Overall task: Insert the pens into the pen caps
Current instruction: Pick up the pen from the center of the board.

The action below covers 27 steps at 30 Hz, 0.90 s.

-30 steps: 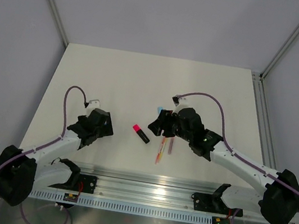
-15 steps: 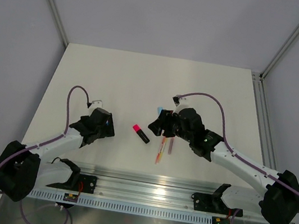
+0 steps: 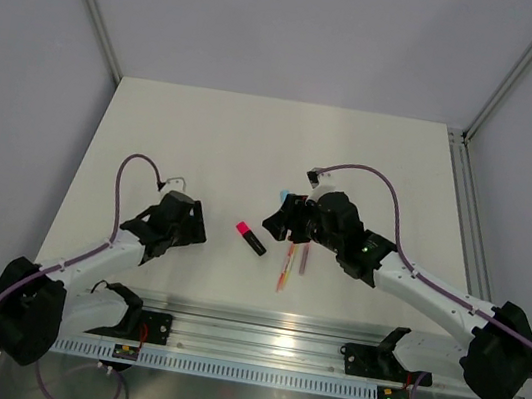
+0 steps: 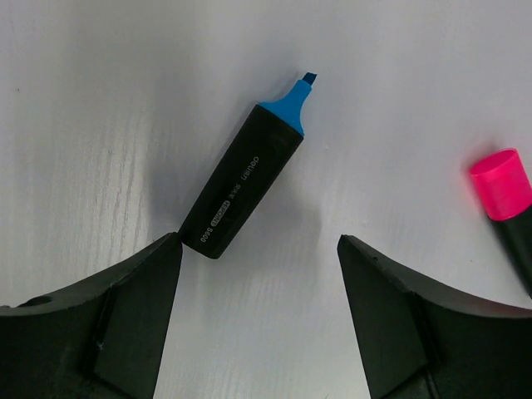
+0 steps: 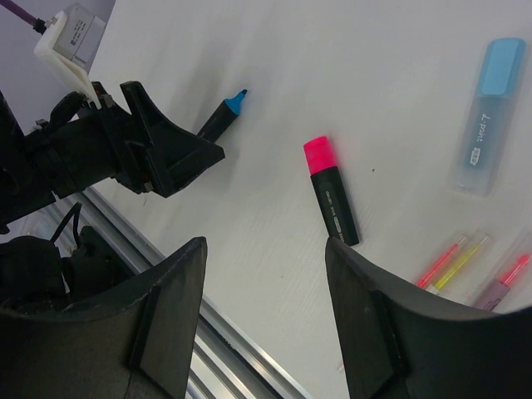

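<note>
Left wrist shows our left gripper (image 4: 259,243) wide and empty, the blue-tipped marker (image 4: 243,187) butting one finger; closing could knock it aside. Our right gripper (image 5: 266,245) gapes empty too.

- A lab's robot test cell.
- Grey walls (image 3: 304,23) on metal posts (image 3: 92,5) enclose a white counter (image 3: 216,131).
- Two arms (image 3: 100,256) bolted to a rail (image 3: 264,339) at its near edge.
</note>
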Each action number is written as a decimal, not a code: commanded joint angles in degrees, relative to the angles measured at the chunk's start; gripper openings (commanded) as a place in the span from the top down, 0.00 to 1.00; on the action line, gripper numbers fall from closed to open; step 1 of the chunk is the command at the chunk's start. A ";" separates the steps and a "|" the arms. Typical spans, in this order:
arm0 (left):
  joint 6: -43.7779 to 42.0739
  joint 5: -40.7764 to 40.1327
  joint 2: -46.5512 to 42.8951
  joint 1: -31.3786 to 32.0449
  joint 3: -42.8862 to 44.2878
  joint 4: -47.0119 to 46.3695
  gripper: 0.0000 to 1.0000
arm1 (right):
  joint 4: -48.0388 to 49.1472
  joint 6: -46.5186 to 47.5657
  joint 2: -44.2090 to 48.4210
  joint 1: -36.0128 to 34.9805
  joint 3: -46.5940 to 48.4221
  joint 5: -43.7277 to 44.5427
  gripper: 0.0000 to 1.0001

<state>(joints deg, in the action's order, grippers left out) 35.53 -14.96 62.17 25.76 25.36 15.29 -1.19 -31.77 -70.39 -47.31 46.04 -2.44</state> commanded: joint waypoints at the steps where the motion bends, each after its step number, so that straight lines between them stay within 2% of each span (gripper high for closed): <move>1: -0.02 -0.67 -3.10 -0.36 0.12 -2.02 0.22 | 2.77 0.39 -0.45 0.46 0.19 0.42 0.34; 4: 1.03 -6.39 -3.99 -0.36 0.21 -0.26 0.13 | 2.95 0.39 -0.54 0.46 0.19 0.42 0.34; 8: 0.24 -6.58 -0.58 -0.36 1.70 -1.13 0.14 | 3.39 0.13 -0.36 0.46 -0.16 0.24 0.34; 14: -0.55 -3.24 4.79 -0.36 3.46 -2.89 0.26 | 3.30 0.13 -0.10 0.46 -0.16 -0.02 0.34; 18: -0.20 -2.79 5.33 -0.36 3.38 -3.16 0.33 | 3.21 0.22 0.34 0.46 -0.34 0.06 0.34; 20: -0.37 -2.71 5.50 -0.36 3.46 -3.42 0.41 | 3.39 0.13 0.34 0.46 -0.43 0.15 0.34; 24: -0.81 -2.35 5.94 -0.36 3.55 -3.77 0.46 | 3.30 0.13 -0.27 0.46 -0.16 -0.20 0.35; 27: -1.08 -2.18 6.73 -0.36 3.81 -4.04 0.53 | 3.56 0.13 -1.06 0.46 0.01 -0.46 0.35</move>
<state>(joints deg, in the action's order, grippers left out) 35.11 -17.52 68.01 25.69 26.68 14.57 -0.12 -31.81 -70.83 -47.31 45.91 -2.59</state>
